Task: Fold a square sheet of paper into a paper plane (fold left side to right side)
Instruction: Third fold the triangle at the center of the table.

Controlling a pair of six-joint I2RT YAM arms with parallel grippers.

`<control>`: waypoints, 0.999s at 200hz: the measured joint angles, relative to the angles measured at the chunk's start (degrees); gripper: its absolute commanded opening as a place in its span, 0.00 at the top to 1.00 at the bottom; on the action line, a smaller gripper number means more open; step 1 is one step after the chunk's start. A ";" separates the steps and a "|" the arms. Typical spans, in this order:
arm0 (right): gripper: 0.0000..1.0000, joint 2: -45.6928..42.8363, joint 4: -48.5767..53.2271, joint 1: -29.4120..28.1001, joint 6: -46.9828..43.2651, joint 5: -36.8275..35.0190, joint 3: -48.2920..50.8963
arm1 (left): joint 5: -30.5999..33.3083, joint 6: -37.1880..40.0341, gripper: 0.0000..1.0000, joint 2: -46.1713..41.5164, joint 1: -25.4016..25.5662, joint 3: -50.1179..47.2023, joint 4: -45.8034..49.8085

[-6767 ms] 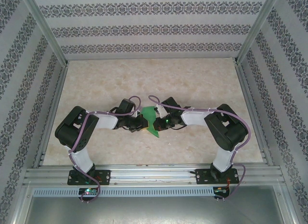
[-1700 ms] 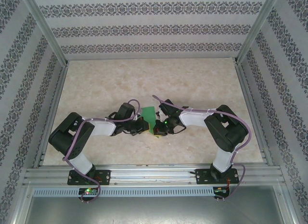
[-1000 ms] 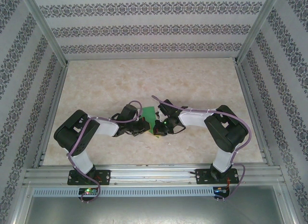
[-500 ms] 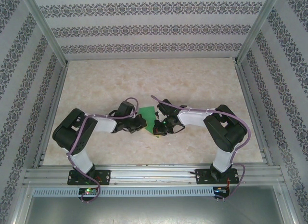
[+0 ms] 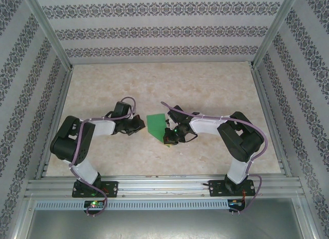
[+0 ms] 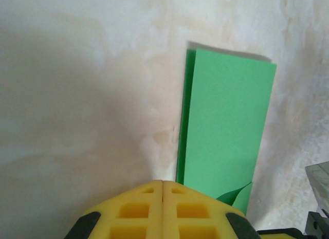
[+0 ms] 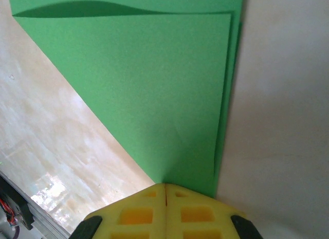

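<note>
Closest in, the right fingers (image 7: 165,186) are shut tight. Their tip sits on the near corner of the green paper (image 7: 154,95), and it looks like they're pinning it to the tabletop (image 5: 205,90) rather than gripping it. I can't tell whether any paper is actually nipped between them. The left fingers (image 6: 163,183) are pressed together too, with nothing in them, moving just beside the left edge of the paper but not on it.

The paper lies folded over, mid-tabletop between the two arms. I'd guess the step in hand is getting that fold flat and sharp.

What I'd do:
- Keep the right tip planted as the anchor so nothing slides.
- Bring the left fingers onto the folded edge and sweep along it, near end to far.
- Press lightly, since thin paper buckles if you shove it.
- Check the edges first. From the right wrist, the top layer sits a touch inside the lower one.
- Smooth out the far edge, which bows up and casts a shadow.
- Smooth out the little curl at the near corner in the left wrist view, so it doesn't get creased in.

Head count, near to far:
- two arms
- two sets of fingers, both closed
- one piece of green paper
- one tabletop running out bare behind it
</note>
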State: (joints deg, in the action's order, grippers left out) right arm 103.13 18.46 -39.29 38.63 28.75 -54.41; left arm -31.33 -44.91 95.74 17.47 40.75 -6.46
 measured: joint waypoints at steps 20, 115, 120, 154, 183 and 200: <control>1.00 0.00 0.02 0.00 0.00 0.00 -0.02 | 0.28 1.29 0.95 -4.98 0.15 0.00 1.70; 1.00 0.00 0.00 0.00 0.02 0.00 -0.02 | -2.56 1.88 0.95 -0.28 11.72 3.80 2.23; 1.00 0.00 0.00 0.00 0.02 0.00 -0.02 | -2.56 1.88 0.95 0.20 11.72 4.09 2.23; 1.00 0.00 0.00 0.00 0.02 0.00 -0.02 | -2.49 2.78 0.95 3.02 11.74 5.57 2.54; 1.00 0.00 0.04 0.00 0.02 0.02 -0.09 | -2.43 3.39 0.95 3.91 11.74 5.64 3.10; 1.00 0.00 0.17 0.00 0.02 0.00 -0.17 | -2.19 3.87 0.95 3.96 11.74 5.64 3.34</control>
State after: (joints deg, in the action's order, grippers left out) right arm 103.13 18.63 -39.29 38.65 28.75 -54.59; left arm -33.52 -41.04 99.70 29.21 46.39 -3.11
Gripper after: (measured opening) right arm 0.057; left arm 0.058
